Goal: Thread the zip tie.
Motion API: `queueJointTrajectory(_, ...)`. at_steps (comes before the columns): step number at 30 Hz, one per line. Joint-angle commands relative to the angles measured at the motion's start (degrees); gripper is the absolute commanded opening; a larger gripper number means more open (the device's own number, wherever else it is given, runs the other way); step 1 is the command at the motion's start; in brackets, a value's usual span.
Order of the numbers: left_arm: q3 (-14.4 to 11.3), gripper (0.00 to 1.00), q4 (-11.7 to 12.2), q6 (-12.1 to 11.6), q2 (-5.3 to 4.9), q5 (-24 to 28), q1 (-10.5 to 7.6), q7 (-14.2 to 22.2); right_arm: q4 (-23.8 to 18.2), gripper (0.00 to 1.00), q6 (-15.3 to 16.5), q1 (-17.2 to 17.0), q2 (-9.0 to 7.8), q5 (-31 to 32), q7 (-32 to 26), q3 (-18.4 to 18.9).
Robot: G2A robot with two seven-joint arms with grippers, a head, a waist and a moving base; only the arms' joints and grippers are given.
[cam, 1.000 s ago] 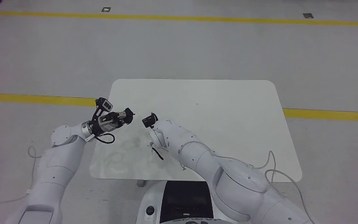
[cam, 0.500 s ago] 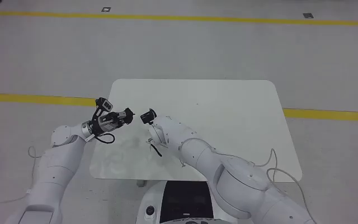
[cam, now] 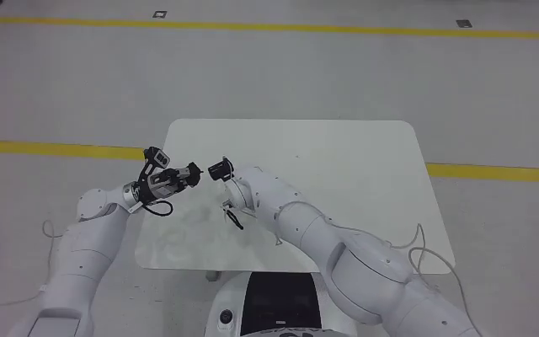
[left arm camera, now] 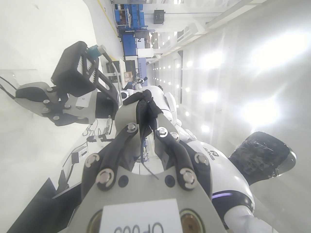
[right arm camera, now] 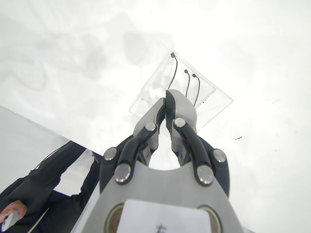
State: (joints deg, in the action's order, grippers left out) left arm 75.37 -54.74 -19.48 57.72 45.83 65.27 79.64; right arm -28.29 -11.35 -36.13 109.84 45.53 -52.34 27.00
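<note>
My left gripper point(left arm camera: 143, 98) is shut on a black zip tie point(left arm camera: 145, 115); its thin tail runs back between the fingers toward the wrist. In the top view this gripper point(cam: 194, 173) hangs over the table's left part. My right gripper point(cam: 218, 168) is far lower, near the table, the two tips well apart. Its fingers point(right arm camera: 170, 103) are pressed together on another black zip tie. The left wrist view shows the right gripper point(left arm camera: 29, 98) off to the side of the held tie.
Under the right gripper a clear tray point(right arm camera: 218, 95) lies on the white table point(cam: 337, 168), holding two spare black zip ties point(right arm camera: 175, 70). The table's left edge runs near both grippers.
The right gripper has moved closer to the left gripper, toward the table's far left. The left arm has kept still with the tie.
</note>
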Motion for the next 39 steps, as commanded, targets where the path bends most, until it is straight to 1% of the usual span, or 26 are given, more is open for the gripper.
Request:
queueJointTrajectory(1, 0.00, 0.00, 0.00, 0.00, 0.00, 0.00, 0.00, 0.00, -1.51, 0.00, 0.13, -0.43, -0.76, 0.17, 0.08, 0.85)
queueJointTrajectory(5, 0.00, 0.00, 0.00, 0.00, 0.00, 0.00, 0.00, 0.00, -5.64, 0.00, 0.77, -1.98, -2.88, 0.61, 0.88, 3.25)
queueJointTrajectory(9, 0.00, 0.00, 0.00, 0.00, 0.00, 0.00, 0.00, 0.00, -10.66, 0.00, 1.57, -4.11, -5.57, 1.92, 0.14, 6.12)
queueJointTrajectory(12, 0.00, 0.00, 0.00, 0.00, 0.00, 0.00, 0.00, 0.00, -15.67, 0.00, 2.04, -6.47, -7.78, 3.25, -0.59, 8.69)
queueJointTrajectory(15, 0.00, 0.00, 0.00, 0.00, 0.00, 0.00, 0.00, 0.00, -21.65, 0.00, 2.40, -9.56, -10.10, 4.47, -0.25, 12.09)
queueJointTrajectory(16, 0.00, 0.00, 0.00, 0.00, 0.00, 0.00, 0.00, 0.00, -24.53, 0.00, 2.42, -11.21, -11.04, 4.28, 0.86, 14.08)
queueJointTrajectory(18, 0.00, 0.00, 0.00, 0.00, 0.00, 0.00, 0.00, 0.00, -28.77, 0.00, 2.32, -14.10, -12.44, 3.81, 2.54, 17.38)
queueJointTrajectory(28, 0.00, 0.00, 0.00, 0.00, 0.00, 0.00, 0.00, 0.00, -28.77, 0.00, 2.32, -14.10, -12.44, 3.81, 2.54, 17.38)
queueJointTrajectory(30, 0.00, 0.00, 0.00, 0.00, 0.00, 0.00, 0.00, 0.00, -28.66, 0.00, 1.91, -15.00, -12.58, 4.16, 5.37, 17.82)
queueJointTrajectory(31, 0.00, 0.00, 0.00, 0.00, 0.00, 0.00, 0.00, 0.00, -29.35, 0.00, 1.96, -15.59, -12.63, 3.31, 7.44, 18.52)
queueJointTrajectory(33, 0.00, 0.00, 0.00, 0.00, 0.00, 0.00, 0.00, 0.00, -31.34, 0.00, 2.04, -17.60, -12.87, 1.11, 12.42, 20.43)
queueJointTrajectory(34, 0.00, 0.00, 0.00, 0.00, 0.00, 0.00, 0.00, 0.00, -32.88, 0.00, 2.19, -19.38, -13.15, 0.10, 15.35, 21.63)
queueJointTrajectory(36, 0.00, 0.00, 0.00, 0.00, 0.00, 0.00, 0.00, 0.00, -35.32, 0.00, 1.71, -22.14, -13.62, 0.16, 18.94, 22.87)
queueJointTrajectory(37, 0.00, 0.00, 0.00, 0.00, 0.00, 0.00, 0.00, 0.00, -37.27, 0.00, 1.82, -24.19, -13.95, 0.37, 20.83, 23.41)
queueJointTrajectory(39, 0.00, 0.00, 0.00, 0.00, 0.00, 0.00, 0.00, 0.00, -40.11, 0.00, 1.89, -27.11, -14.46, 0.81, 22.85, 24.20)
